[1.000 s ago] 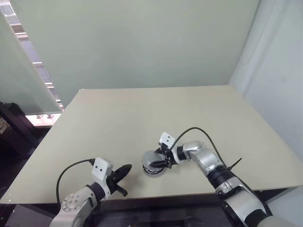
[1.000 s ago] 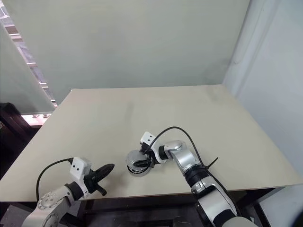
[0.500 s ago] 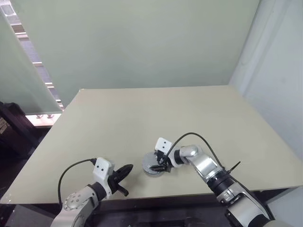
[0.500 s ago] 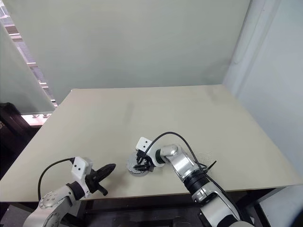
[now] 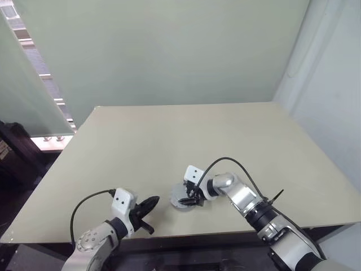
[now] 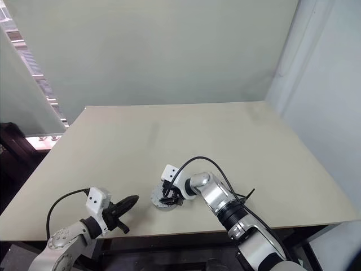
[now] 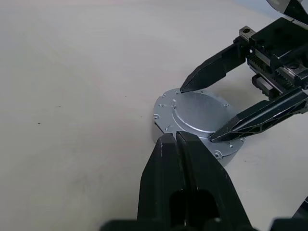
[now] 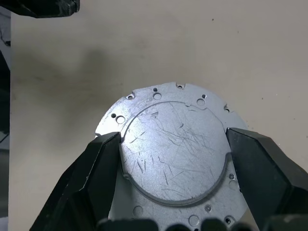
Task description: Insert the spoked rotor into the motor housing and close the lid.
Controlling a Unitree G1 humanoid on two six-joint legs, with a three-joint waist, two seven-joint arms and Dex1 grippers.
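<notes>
The lid, a silver-grey round disc with a raised scratched centre and small holes round its flange, is the top face of a low round silver body, the motor housing, on the table near the front edge. My right gripper reaches in from the right and straddles the lid's raised centre. Its fingertips press on both sides of that centre, so it is shut on the lid. My left gripper is shut and empty, just left of the housing. The spoked rotor is hidden.
The table's front edge runs close below both grippers. A pale wall stands along the table's right side. The tabletop stretches bare behind the housing.
My right wrist has rolled and sunk slightly. The lid, still above the housing a second ago, now sits down on it. The left gripper has kept still.
</notes>
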